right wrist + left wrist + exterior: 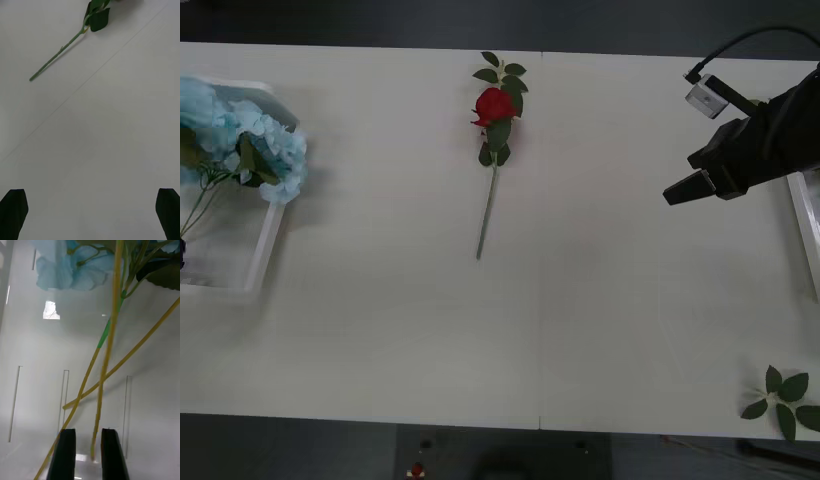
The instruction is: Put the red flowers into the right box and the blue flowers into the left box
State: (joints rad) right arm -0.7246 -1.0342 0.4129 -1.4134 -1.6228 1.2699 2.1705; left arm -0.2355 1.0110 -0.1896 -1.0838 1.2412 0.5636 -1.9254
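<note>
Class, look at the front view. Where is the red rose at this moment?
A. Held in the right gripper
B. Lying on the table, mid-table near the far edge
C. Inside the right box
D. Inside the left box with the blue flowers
B: the red rose lies flat on the table, apart from the open right gripper and both boxes.

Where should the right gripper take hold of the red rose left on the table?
Probably the bare lower stem of the red rose, from above, fingers straddling it. It lies flat, bloom at the far end, leaves crowding there. The open right gripper hangs nearer the right box.
</note>
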